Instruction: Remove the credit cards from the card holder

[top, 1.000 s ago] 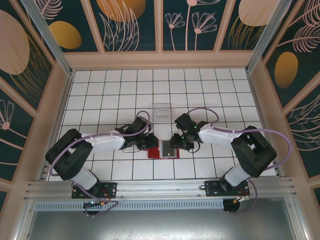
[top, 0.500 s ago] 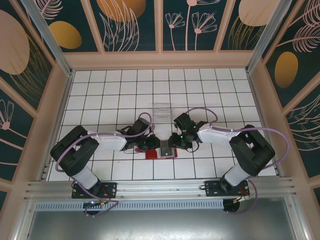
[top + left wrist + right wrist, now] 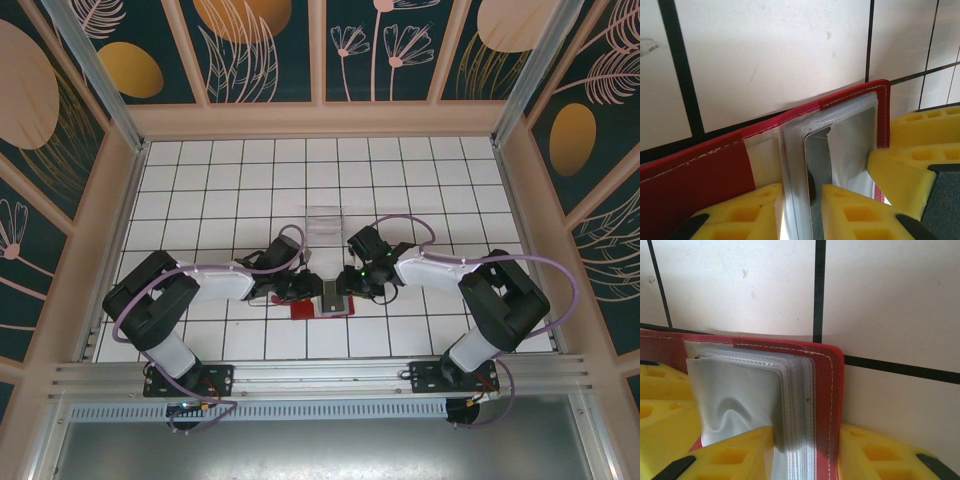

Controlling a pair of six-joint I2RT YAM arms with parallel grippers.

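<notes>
My left gripper (image 3: 802, 200) straddles a few of the clear sleeves (image 3: 850, 130) of the card holder (image 3: 695, 175), with one yellow finger (image 3: 740, 220) on each side of them. A grey credit card (image 3: 817, 155) sits inside one of these sleeves, its upper edge below the sleeve's rim. I cannot tell whether this gripper pinches the sleeves or only stands around them. My right gripper (image 3: 807, 445) is clenched on the holder's opposite edge, one finger pressed against the stack of sleeves and the other against the outside of the red cover (image 3: 832, 390). The card holder lies open on the white tiled worktop (image 3: 765, 60), between my two grippers. A clear plastic box (image 3: 323, 222) stands farther back, apart from the holder.
</notes>
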